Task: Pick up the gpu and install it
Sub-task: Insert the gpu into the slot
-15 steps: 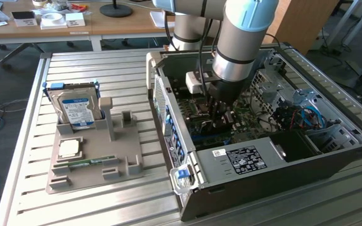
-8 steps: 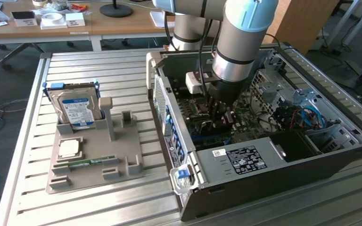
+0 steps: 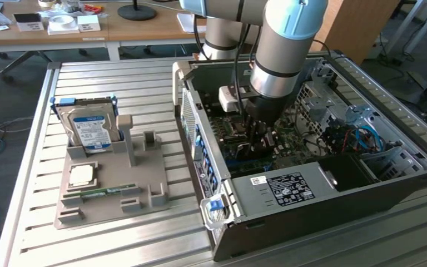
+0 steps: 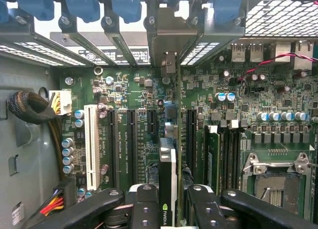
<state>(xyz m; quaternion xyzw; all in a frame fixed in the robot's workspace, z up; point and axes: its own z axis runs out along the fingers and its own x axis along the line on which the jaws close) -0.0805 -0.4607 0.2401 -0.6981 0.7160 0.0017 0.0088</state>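
Observation:
The gpu (image 4: 168, 174) stands on edge between my fingers (image 4: 144, 209), seen from above as a thin strip with a green logo near the grip. My gripper (image 4: 171, 211) is shut on the gpu. The card's metal bracket end (image 4: 169, 65) reaches the rear slot openings of the computer case (image 4: 164, 35). The card runs along the motherboard (image 4: 134, 90) between the black expansion slots (image 4: 131, 139); I cannot tell how deep it sits. In the exterior view my gripper (image 3: 260, 142) is down inside the open case (image 3: 391, 183), over the motherboard (image 3: 291, 136).
A white slot (image 4: 91, 144) and a cable bundle (image 4: 32, 110) lie beside the card; the CPU socket (image 4: 273, 182) is on its other side. Outside the case, at the exterior view's left, a grey fixture (image 3: 150, 192) holds a hard drive (image 3: 87, 130), a chip (image 3: 84, 175) and a RAM stick (image 3: 106, 193).

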